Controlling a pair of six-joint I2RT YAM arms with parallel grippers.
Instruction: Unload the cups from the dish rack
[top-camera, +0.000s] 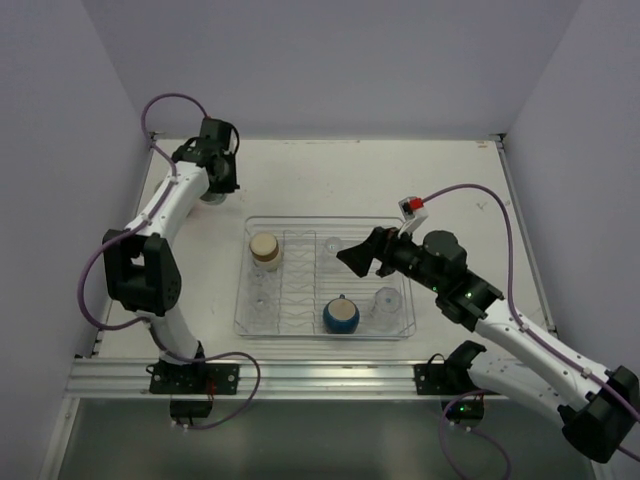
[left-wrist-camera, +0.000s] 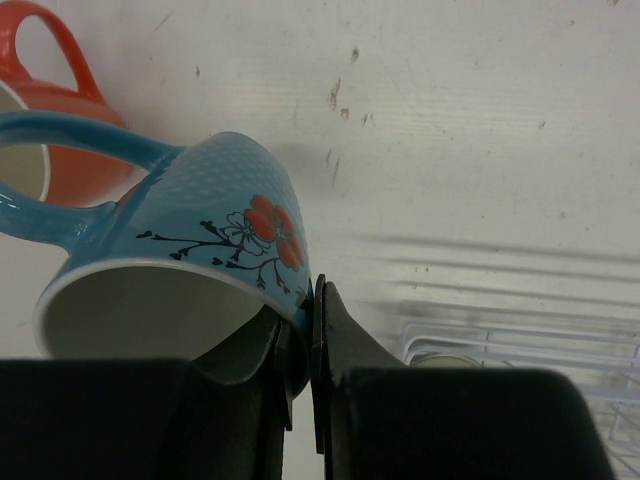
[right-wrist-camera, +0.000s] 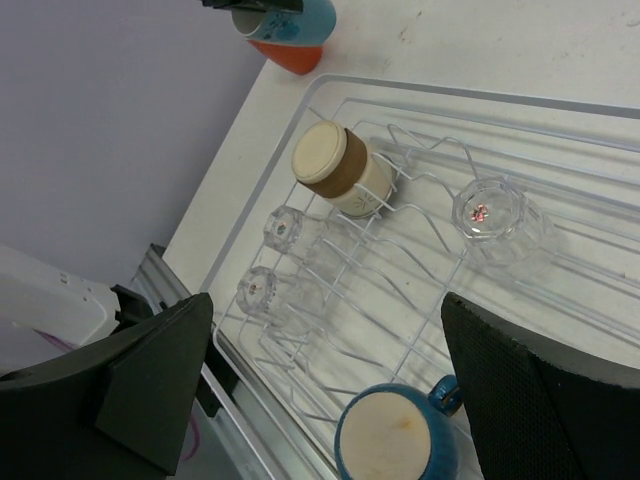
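Note:
My left gripper (left-wrist-camera: 308, 300) is shut on the rim of the light blue flowered mug (left-wrist-camera: 200, 230), one finger inside and one outside, at the table's far left (top-camera: 215, 165). The orange mug (left-wrist-camera: 60, 100) stands right beside it. The clear dish rack (top-camera: 325, 221) holds the tan-cream cup (top-camera: 265, 250), the dark blue round cup (top-camera: 340, 316) and clear tumblers (top-camera: 387, 305). My right gripper (top-camera: 352, 257) hovers open above the rack's middle (right-wrist-camera: 325, 310), with the dark blue cup (right-wrist-camera: 395, 440) just below it, the tan cup (right-wrist-camera: 335, 165) and a tumbler (right-wrist-camera: 490, 215) farther off.
Two more tumblers (right-wrist-camera: 285, 228) lie in the rack's left column. The rack's wire dividers (right-wrist-camera: 420, 150) stand between the cups. A metal rail (top-camera: 300, 375) runs along the table's near edge. Walls close the left, back and right sides.

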